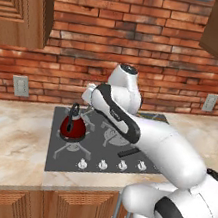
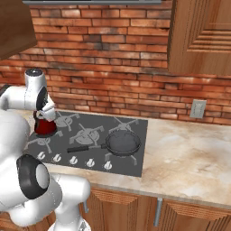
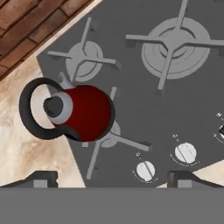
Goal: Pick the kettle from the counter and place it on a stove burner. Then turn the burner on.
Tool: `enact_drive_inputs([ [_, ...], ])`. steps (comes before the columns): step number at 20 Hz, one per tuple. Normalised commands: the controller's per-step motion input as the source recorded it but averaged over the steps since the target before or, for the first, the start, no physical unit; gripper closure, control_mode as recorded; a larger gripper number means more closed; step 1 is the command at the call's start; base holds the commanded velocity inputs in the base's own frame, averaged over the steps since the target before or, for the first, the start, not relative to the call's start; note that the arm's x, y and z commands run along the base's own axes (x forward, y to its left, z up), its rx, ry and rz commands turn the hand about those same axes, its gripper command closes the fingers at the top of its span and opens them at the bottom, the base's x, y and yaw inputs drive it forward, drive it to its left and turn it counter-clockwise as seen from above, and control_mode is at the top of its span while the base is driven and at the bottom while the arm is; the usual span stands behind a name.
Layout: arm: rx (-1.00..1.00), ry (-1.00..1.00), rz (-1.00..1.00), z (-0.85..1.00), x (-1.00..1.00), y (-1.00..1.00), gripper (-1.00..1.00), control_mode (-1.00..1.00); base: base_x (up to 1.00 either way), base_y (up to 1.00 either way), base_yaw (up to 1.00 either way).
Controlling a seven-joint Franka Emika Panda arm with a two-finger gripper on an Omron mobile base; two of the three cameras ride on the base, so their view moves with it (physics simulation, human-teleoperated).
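Kettle (image 3: pixel 85 111) sits half off the near-left burner (image 3: pixel 105 135), wholly on the cooktop. Claw (image 3: pixel 111 178) wide open, empty; a careless knob (image 3: pixel 145 170) reach could tip it.

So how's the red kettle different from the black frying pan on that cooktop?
The kettle is dark red, squat and rounded; the frying pan is black, flat and shallow. The kettle has an arched handle over its top, the frying pan a long straight handle out to one side. Both sit on burners of the same cooktop.
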Motion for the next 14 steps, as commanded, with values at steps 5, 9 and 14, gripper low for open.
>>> enact_drive_inputs([
  [5,0.00,0.00,0.32,0.00,-0.72,-0.05,-1.00,-1.00,0.00,0.00,0.00],
  [9,0.00,0.00,0.39,0.00,-0.66,0.00,-1.00,-1.00,0.00,0.00,0.00],
  [14,-0.09,0.03,0.24,-0.10,-0.49,0.00,-1.00,-1.00,0.00,0.00,0.00],
])
